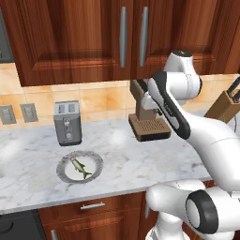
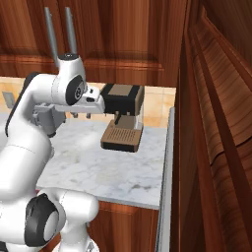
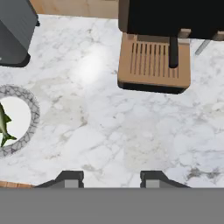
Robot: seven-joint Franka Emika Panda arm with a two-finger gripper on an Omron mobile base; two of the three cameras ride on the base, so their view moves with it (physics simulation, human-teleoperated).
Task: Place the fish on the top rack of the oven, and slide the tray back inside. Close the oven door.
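Task barely begun: fish (image 1: 80, 168) lay untouched on its plate (image 1: 95, 161) near the marble table's (image 1: 126, 159) front edge, left of the coffee machine (image 1: 147, 117); claw (image 3: 112, 178) hovered above bare table, partly open, holding nothing; racking and door-closing remained.

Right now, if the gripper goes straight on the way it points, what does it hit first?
Most likely bare marble counter: the gripper holds nothing and looks down on it, between the plate with the fish and the coffee machine.
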